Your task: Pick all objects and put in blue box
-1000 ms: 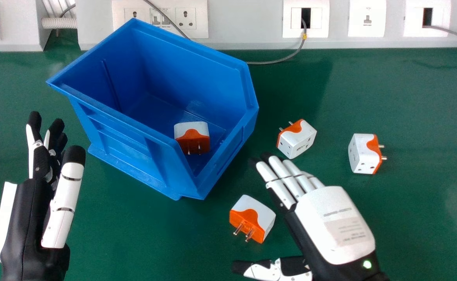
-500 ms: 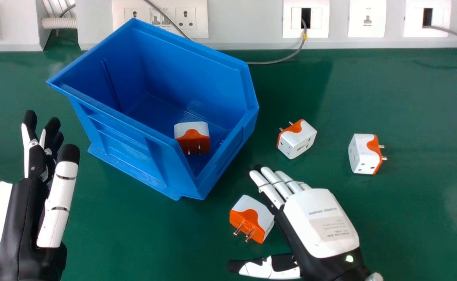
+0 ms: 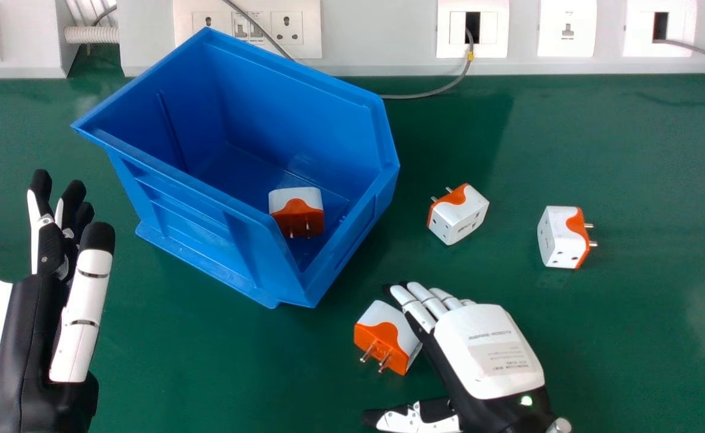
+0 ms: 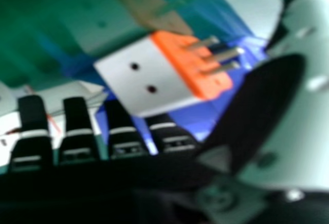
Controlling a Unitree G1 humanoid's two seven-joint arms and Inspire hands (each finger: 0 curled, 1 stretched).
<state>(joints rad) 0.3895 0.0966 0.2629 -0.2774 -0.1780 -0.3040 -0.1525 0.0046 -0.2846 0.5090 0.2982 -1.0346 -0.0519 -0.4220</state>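
My right hand point(image 3: 485, 355) is beside the nearest orange-and-white plug adapter point(image 3: 382, 337), its fingers relaxed and partly hiding that adapter's right edge. In the right hand view, this adapter point(image 4: 149, 80) lies between the fingertips and thumb of my right hand point(image 4: 177, 142), not gripped. Another adapter point(image 3: 458, 213) rests on the green table right of the blue box point(image 3: 208, 246), and one more point(image 3: 563, 237) sits farther right. Inside the box lies an adapter point(image 3: 297, 211). My left hand point(image 3: 40, 325) stands open and holds nothing, left of the box.
A pale trunking with wall sockets point(image 3: 382, 36) runs along the back of the green table point(image 3: 208, 373). A grey cable point(image 3: 424, 95) curves down from it behind the box, onto the table.
My right hand has come nearer to the front adapter, moving left and toward the robot, and its fingers look more bent. My left hand has shifted slightly left. The adapters and box have stayed put.
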